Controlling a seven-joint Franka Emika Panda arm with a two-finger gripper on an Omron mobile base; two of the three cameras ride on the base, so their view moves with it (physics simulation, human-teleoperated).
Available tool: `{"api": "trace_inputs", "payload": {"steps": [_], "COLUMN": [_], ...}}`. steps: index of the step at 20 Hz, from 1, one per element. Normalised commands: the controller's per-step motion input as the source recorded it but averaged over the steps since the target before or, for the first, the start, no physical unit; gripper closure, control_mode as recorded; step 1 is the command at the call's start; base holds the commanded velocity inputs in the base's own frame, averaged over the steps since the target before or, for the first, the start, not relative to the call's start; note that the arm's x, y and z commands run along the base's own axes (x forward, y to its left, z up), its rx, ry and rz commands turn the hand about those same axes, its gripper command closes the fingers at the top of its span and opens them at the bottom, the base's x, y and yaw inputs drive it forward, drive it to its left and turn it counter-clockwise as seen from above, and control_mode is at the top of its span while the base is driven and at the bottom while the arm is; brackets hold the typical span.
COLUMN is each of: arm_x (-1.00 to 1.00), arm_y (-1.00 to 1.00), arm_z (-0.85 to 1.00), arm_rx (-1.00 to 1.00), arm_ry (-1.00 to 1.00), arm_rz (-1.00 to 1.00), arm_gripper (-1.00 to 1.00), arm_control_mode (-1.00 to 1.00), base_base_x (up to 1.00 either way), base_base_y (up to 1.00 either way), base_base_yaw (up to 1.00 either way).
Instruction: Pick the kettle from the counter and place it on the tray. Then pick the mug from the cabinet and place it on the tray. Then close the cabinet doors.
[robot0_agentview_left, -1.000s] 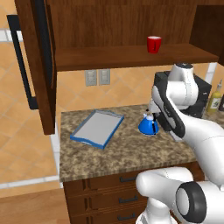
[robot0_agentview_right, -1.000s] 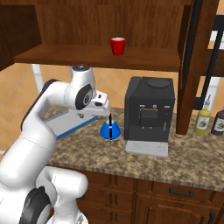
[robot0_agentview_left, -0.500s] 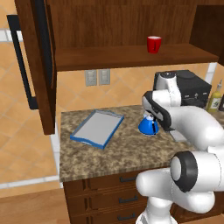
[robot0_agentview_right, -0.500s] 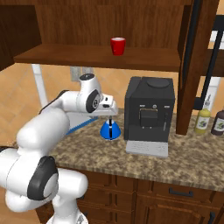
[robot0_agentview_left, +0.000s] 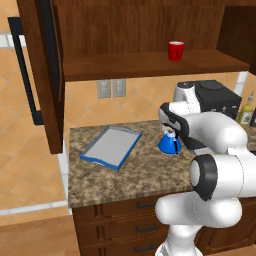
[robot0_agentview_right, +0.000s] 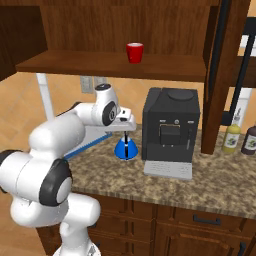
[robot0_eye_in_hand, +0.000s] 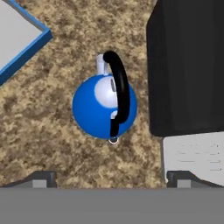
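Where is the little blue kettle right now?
The small bright blue cone-shaped kettle stands on the speckled granite counter, right beside the big black coffee machine. The flat grey blue-rimmed tray lies on its other side.

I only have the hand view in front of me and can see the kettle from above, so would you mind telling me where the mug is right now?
Observer: The mug stands on the cabinet shelf, above the counter.
Operator: Thank you. Are the cabinet doors open?
Observer: Yes, the left door is swung wide open, and so is the right one.
Operator: How high is the end effector over the kettle?
Observer: The end effector hangs just above the kettle, whose handle top lies close beneath the hand; nothing is gripped.
Operator: Anything on the tray?
Observer: The tray is bare, lying left of the kettle.
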Motion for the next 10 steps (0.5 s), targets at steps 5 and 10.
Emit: {"api": "trace_inputs", "payload": {"steps": [5, 10], "arm_x": [0.6, 0.52], "arm_y": [0.0, -0.05], "arm_z": [-0.33, -0.29], "arm_rx": [-0.02, 0.0], "arm_ry": [0.0, 0.0], "arm_rz": [0.0, 0.0], "arm_gripper": [-1.0, -1.0], "arm_control_mode": [-1.0, -1.0], "base_base_x": [0.0, 0.0], "base_base_y": [0.0, 0.0], "base_base_yaw": [0.0, 0.0]}}
